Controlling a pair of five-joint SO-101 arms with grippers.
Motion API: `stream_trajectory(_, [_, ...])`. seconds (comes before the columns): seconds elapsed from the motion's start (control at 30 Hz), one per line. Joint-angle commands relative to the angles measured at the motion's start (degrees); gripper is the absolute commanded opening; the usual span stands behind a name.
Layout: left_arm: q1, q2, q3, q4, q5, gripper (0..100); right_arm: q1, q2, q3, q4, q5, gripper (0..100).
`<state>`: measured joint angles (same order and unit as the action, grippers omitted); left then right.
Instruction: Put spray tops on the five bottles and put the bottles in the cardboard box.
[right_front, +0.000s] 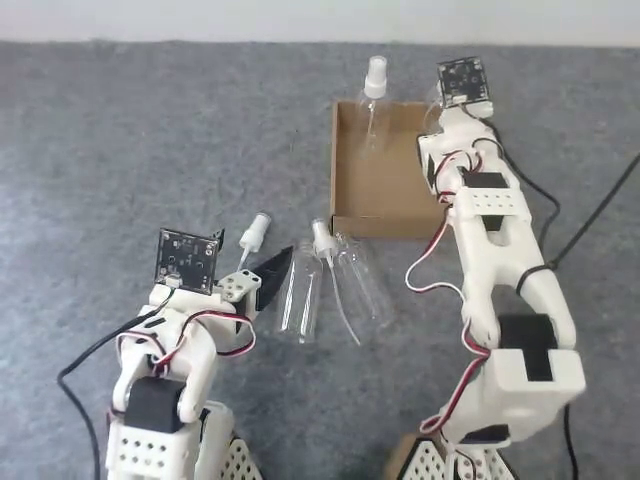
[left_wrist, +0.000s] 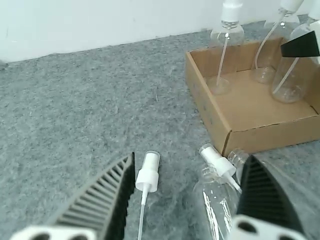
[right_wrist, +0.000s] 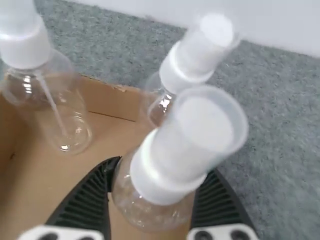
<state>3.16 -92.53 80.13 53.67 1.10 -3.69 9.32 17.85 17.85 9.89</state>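
The right gripper is over the cardboard box, its fingers pinching the held bottle, already capped, one pad on each side below the neck. A second bottle stands out past one finger, and a third bottle sits just beyond the fingertips. That's the danger, I'd say: let go with the base not flat, or spread too wide, and a finger clips a neighbour and topples it.

The left gripper has its fingers spread wide, gripping nothing. A loose spray top lies just inside one finger, and a lying bottle is just beside the other. Close carelessly and the top could skid, or the round bottle could roll.

For room, the box walls and neighbours hem in the right fingers. Open carpet lies ahead of the left fingertips.
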Motion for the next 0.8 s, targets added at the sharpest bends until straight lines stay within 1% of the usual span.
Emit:
stream_trajectory(0.0, [-0.2,-0.4,-0.4,-1.3,-0.3,31,0.9,0.0,-4.0,-3.3,-1.7,0.6])
stream_trajectory(0.2, [-0.4,-0.4,-0.4,-1.3,-0.3,31,0.7,1.9,-3.9,-6.2,-1.8,0.6])
stream_trajectory(0.77, [-0.4,-0.4,-0.4,-1.3,-0.3,31,0.4,3.0,-3.7,-5.4,-1.3,0.6])
